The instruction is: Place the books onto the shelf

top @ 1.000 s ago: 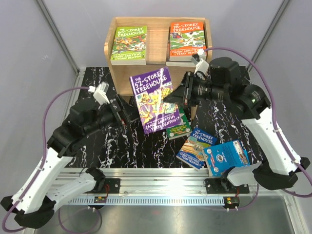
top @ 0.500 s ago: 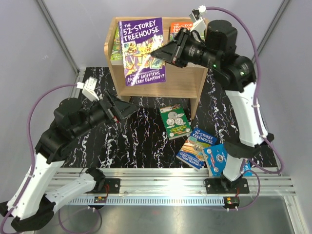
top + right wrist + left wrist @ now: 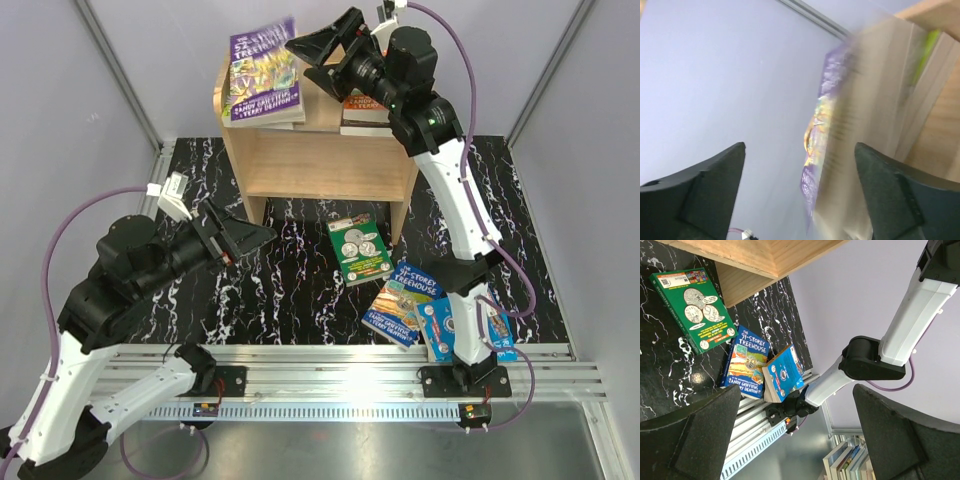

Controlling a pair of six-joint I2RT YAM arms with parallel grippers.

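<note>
Purple book [image 3: 262, 75] lies on the shelf [image 3: 330, 165] top, far left. Right hand [image 3: 318, 42] gapes wide beside it, holding nothing; left hand [image 3: 245, 233] too. Green book [image 3: 360, 250] on the worktop [image 3: 290, 290] looks thin, light, bendy; pinch its edge.

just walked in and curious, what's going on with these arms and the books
Two robot arms are shelving books. The right gripper is raised over the small light-wood shelf, jaws open, beside the purple Treehouse paperback lying on its top left. An orange-covered book lies top right. The left gripper hovers open and empty above the black marbled table, where a green coin-cover book, a blue Treehouse book and a bright blue book lie.
</note>
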